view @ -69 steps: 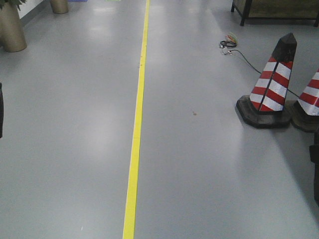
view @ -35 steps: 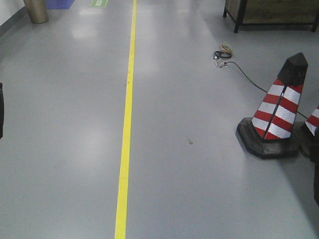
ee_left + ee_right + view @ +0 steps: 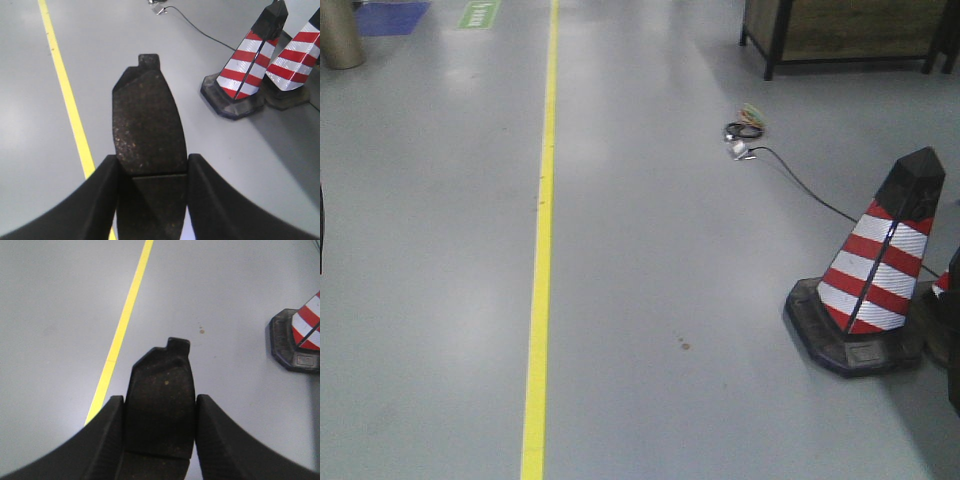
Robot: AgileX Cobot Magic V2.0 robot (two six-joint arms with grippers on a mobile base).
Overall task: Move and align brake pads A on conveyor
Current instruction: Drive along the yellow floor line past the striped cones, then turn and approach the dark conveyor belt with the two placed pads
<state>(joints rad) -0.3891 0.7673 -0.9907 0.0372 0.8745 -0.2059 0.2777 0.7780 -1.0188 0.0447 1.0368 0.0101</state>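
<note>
Gripping a brake pad [image 3: 147,125] in each hand, unseen from front view

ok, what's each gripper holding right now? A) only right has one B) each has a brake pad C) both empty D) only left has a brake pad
B: the left gripper is clamped on a brake pad, and the right gripper on another brake pad.

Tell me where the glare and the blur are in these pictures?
Front view: soft glare patches on the glossy grey floor. Left wrist view: the dark, speckled brake pad is fairly sharp, the black fingers blurred. Right wrist view: its dark pad is dim and soft.
</note>
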